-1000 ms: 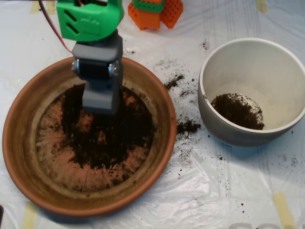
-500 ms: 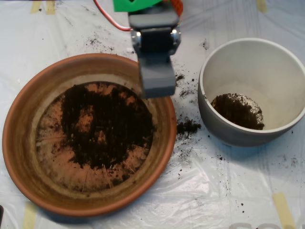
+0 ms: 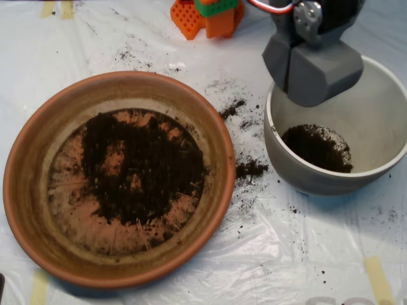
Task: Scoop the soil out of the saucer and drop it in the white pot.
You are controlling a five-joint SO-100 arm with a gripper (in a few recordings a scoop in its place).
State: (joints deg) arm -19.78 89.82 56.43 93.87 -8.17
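Observation:
The terracotta saucer point(image 3: 32, 146) lies at the left, with dark crumbly soil point(image 3: 143, 168) spread over its middle. At the right stands the white pot point(image 3: 305, 181), holding a small heap of soil point(image 3: 318, 147) at its bottom. My grey scoop point(image 3: 311, 73) hangs over the pot's upper-left rim, well away from the saucer. Its two shells meet along a seam, so it looks shut. Whatever is inside it is hidden.
Spilled soil lies on the plastic sheet between the dishes, in a clump point(image 3: 251, 168) by the pot's left wall and a smear point(image 3: 232, 108) further up. An orange and green block piece point(image 3: 210, 16) stands at the top edge. Tape strips point(image 3: 379, 279) hold the sheet down.
The scoop has risen and swung right, from above the saucer across its rim to above the white pot.

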